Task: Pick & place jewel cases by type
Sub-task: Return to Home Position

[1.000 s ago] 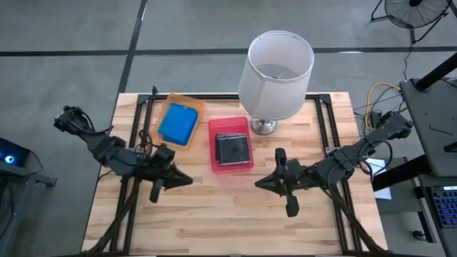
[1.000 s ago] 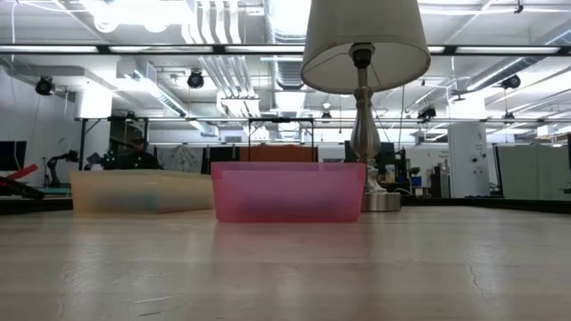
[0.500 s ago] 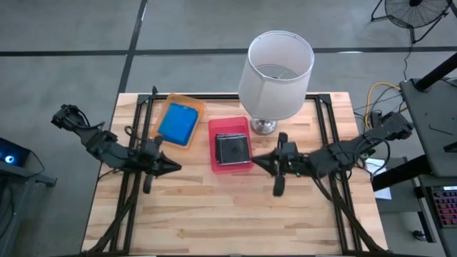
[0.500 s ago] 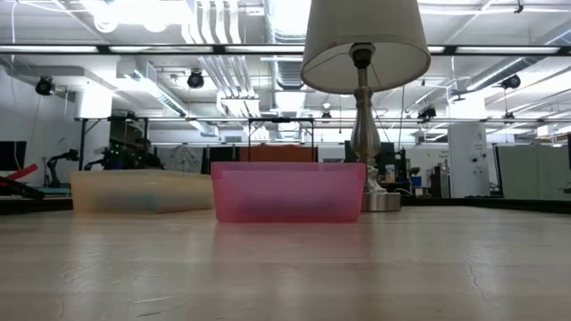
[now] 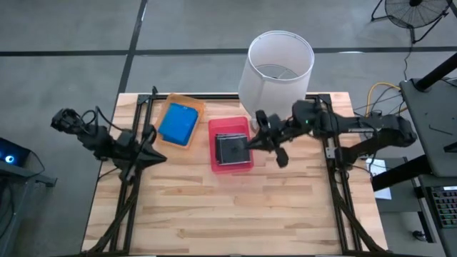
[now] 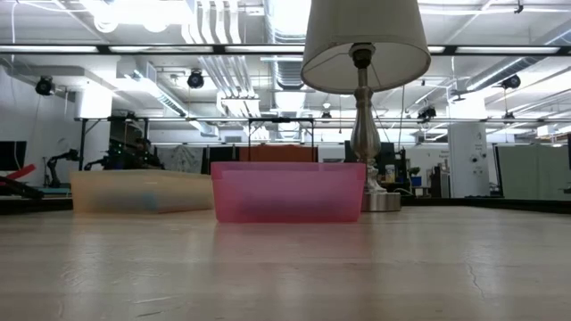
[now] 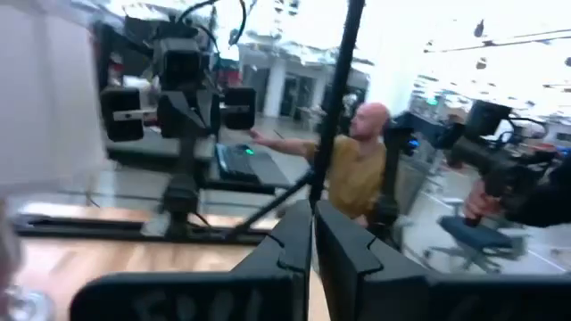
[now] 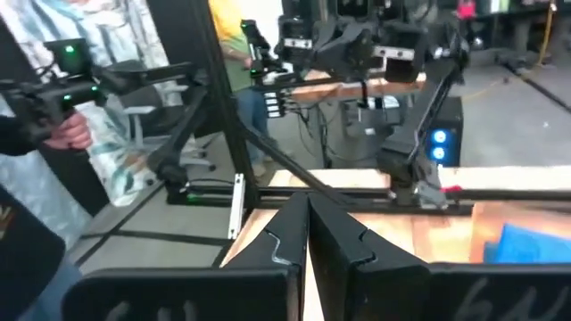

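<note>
The blue jewel cases lie stacked in the translucent orange tray; a blue corner shows in the right wrist view. The dark square cases lie flat in the pink tray. My right gripper hovers at the pink tray's right rim, pointing toward the table's left, with its fingers shut and empty. My left gripper hangs over the table's left part, near the orange tray, with its fingers shut and empty. Neither arm shows in the low view.
A table lamp with a white shade stands on its metal base just behind the pink tray, close to my right arm. Black frame rails run along the table's left and right sides. Bare wood fills the near half. People show beyond the table.
My right gripper has swung from the table's near-right area toward the far edge and left, ending at the pink tray's right rim beside the lamp. My left gripper has drawn back toward the table's left edge and slightly farther. The cases and trays have stayed put.
</note>
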Motion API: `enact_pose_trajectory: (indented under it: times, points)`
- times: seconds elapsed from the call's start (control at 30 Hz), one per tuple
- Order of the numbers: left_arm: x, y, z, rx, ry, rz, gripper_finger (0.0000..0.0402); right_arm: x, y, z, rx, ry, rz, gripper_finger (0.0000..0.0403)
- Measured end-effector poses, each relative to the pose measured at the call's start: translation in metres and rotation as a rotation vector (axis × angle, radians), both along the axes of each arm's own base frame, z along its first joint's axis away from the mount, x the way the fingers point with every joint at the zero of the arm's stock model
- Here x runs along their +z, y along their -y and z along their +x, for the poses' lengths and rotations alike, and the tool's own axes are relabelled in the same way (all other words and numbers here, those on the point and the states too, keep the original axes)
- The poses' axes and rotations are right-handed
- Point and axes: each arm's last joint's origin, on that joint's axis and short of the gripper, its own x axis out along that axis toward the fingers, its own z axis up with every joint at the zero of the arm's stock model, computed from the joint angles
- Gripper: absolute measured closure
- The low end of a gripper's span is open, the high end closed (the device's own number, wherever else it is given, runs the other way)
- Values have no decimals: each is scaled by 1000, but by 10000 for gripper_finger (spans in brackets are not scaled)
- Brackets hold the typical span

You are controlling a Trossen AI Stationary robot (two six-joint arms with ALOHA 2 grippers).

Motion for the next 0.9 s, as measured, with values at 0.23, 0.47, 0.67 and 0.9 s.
enact_pose_trajectory:
  times: [0.23,0.47,0.67,0.9]
  points:
    - [-14,-14,12,118,-15,13,401,4,46,-11,53,38,-39,394]
    - [-13,-34,22,151,9,39,401,4,63,-22,211,34,-15,394]
    - [-16,-47,25,200,-2,58,401,6,55,-26,239,21,-9,394]
    - [-15,-47,23,121,10,81,401,11,24,-39,48,12,16,394]
